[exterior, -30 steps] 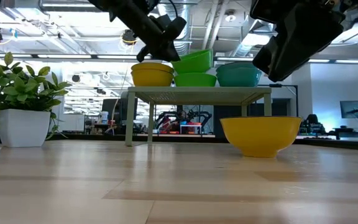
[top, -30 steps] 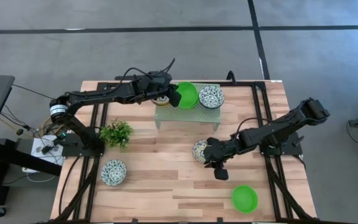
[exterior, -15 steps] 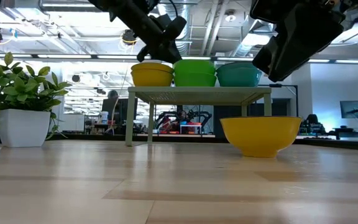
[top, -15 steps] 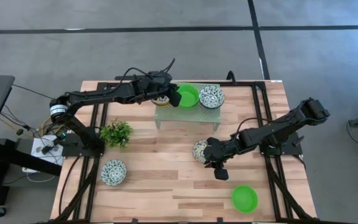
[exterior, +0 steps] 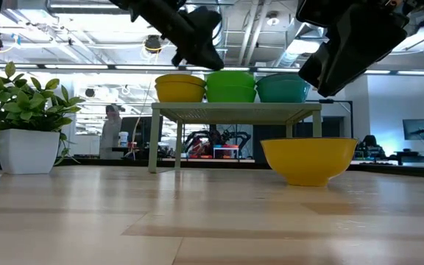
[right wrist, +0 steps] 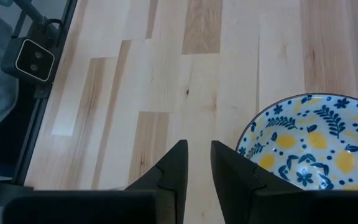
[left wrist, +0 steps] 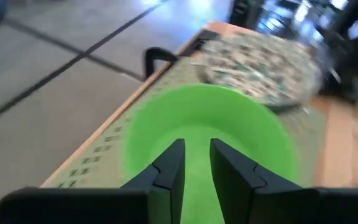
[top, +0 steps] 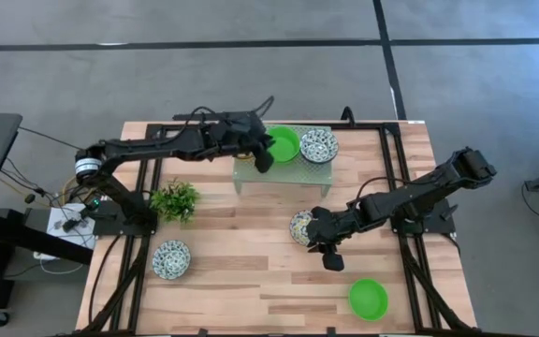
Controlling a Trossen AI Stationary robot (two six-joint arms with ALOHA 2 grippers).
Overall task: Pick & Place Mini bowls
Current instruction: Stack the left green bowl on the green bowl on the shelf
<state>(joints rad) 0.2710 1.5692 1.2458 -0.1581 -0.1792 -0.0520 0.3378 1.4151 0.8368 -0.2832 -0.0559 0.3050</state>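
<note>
Pale green rack [top: 282, 168] stands at the table's far middle. On it sit two stacked yellow-sided bowls [exterior: 180, 88], two stacked plain green bowls [top: 284, 143] [exterior: 230, 86] [left wrist: 204, 124], and two stacked blue floral bowls [top: 318, 145] [exterior: 282, 88]. My left gripper [top: 263, 156] [left wrist: 196, 146] hovers just above the green stack's near-left rim, its fingers a narrow gap apart, holding nothing. My right gripper [top: 332, 259] [right wrist: 199, 146] hovers, narrowly open and empty, beside a lemon-patterned bowl [top: 302, 227] [right wrist: 309, 149] on the table. A floral bowl [top: 171, 259] and a green bowl [top: 368, 299] sit near the front.
A small potted plant [top: 175, 199] [exterior: 20, 125] stands left of the rack. Black frame rails [top: 148, 187] run along the table's left and right sides. Bare wood lies between the rack and the front bowls.
The green bowl, which my left gripper held tilted over the rack, now sits level on the other green bowl. My left gripper has let go and shifted a little, still close to the bowl.
</note>
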